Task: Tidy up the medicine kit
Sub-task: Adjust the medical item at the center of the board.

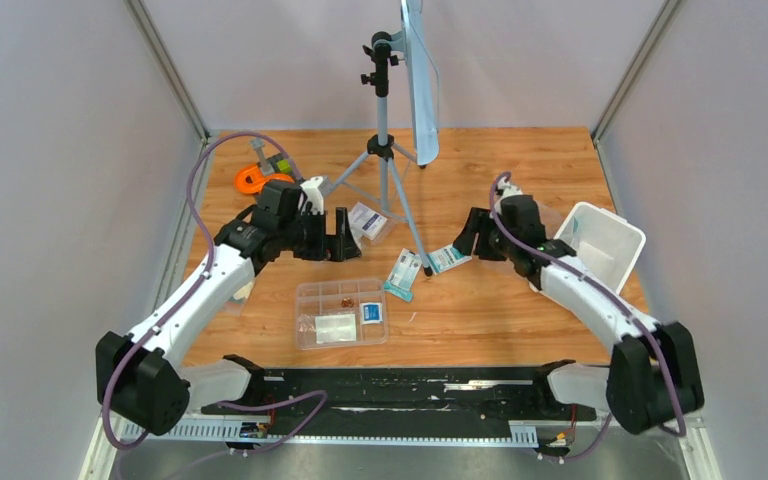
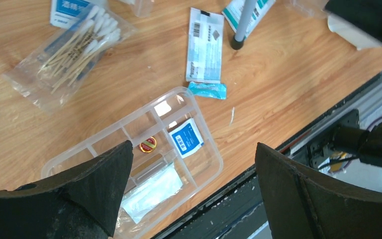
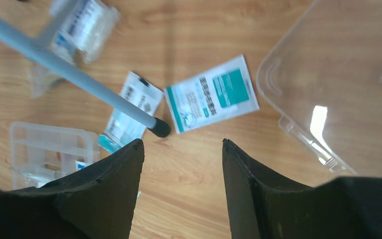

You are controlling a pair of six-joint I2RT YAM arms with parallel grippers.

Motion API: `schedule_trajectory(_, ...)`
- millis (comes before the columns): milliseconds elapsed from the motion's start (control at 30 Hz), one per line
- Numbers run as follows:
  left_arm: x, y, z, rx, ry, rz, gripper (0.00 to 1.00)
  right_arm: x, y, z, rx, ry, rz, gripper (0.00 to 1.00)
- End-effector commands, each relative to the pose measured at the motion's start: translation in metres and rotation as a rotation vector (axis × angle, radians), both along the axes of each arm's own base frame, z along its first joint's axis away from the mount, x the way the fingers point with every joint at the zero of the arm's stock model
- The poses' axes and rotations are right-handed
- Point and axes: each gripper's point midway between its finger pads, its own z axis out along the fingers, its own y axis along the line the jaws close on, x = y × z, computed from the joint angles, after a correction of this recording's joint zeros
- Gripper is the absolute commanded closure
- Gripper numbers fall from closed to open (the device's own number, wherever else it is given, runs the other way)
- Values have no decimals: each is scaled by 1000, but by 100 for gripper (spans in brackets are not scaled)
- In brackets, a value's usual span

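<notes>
Top cam: clear divided tray lies betw the arms, white tub at far right. L wrist: left gripper spread wide, empty, above the tray (blue packet in one slot). R wrist: right gripper jaws apart, holding nothing, teal packet just beyond

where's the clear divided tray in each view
Top external: clear divided tray sits at lower centre, between the arms.
Left wrist: tray at lower centre-left.
Right wrist: tray at the lower left edge.
Shared landmark: the black tripod foot, always right of the tray.
</notes>
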Motion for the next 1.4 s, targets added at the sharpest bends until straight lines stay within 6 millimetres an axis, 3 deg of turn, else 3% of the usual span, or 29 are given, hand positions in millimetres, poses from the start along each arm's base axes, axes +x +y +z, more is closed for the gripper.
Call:
schedule_trajectory(0,16,11,9,-33,-29,127,0,8,5,-43,24,163,-128,43)
schedule_trajectory(100,17,17,5,-9,-18,142,0,26,5,-65,-8,231,-168,43)
schedule_trajectory(333,14,22,9,2,-32,154,0,82,-4,-88,-166,249,-270,45)
schedule_trajectory(567,15,29,-3,30,-4,208,0,94,10,-125,-362,293,-281,42)
schedule_trajectory(767,19,34,-8,35,24,265,0,70,1,-144,-453,321,-296,42)
schedule_trajectory(1100,27,36,-14,34,35,297,0,-16,-33,-136,-443,371,-303,43)
schedule_trajectory(1233,29,32,-16,22,46,288,0,-43,-20,-133,-358,410,-207,45)
schedule_trajectory(1367,31,30,-18,20,54,279,0,-46,0,-118,-328,367,-72,44)
